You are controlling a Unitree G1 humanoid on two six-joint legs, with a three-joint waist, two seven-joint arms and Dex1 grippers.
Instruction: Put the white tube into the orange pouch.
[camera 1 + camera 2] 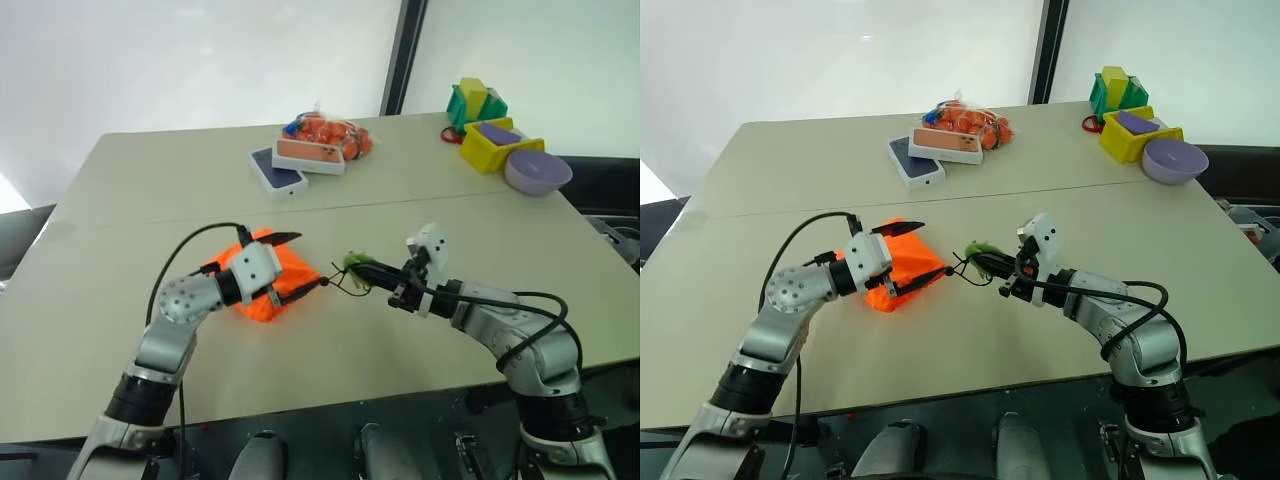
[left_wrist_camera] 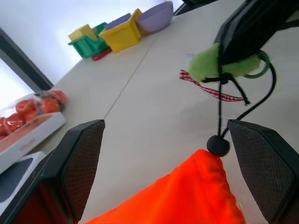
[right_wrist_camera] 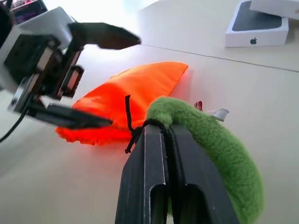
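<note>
**Orange pouch: position, grip points, clearance**

Orange pouch (image 1: 272, 280): soft fabric, flat and collapsed, lying on the desk (image 1: 120, 200) at lower centre-left of the head views. It is judged light and limp, likely to slide or bunch when pushed; the mouth would have to be held open from the hem, not from the body of the cloth.

Black cord (image 2: 219, 112): thin, hanging with a bead stopper from the lime-green loop (image 3: 210, 140). The loop is fuzzy and compressible, and is judged a secure pinch point.

Right end effector (image 3: 168, 140): fingers pressed together, clamped on the lime-green loop.

Left end effector (image 1: 902, 255): fingers spread wide, one above and one below the near end of the pouch; contact with the cloth cannot be confirmed.

White tube: not identified on the desk; a grip point cannot be assessed.

Open room: bare desk lies to every side of the pouch. Boxed goods (image 1: 290, 165) and a mesh bag of orange fruit (image 1: 330, 130) sit well apart at upper centre; a lavender bowl (image 1: 538, 170) and coloured bins (image 1: 495, 140) are kept at upper right. The near desk edge lies close below both arms.
</note>
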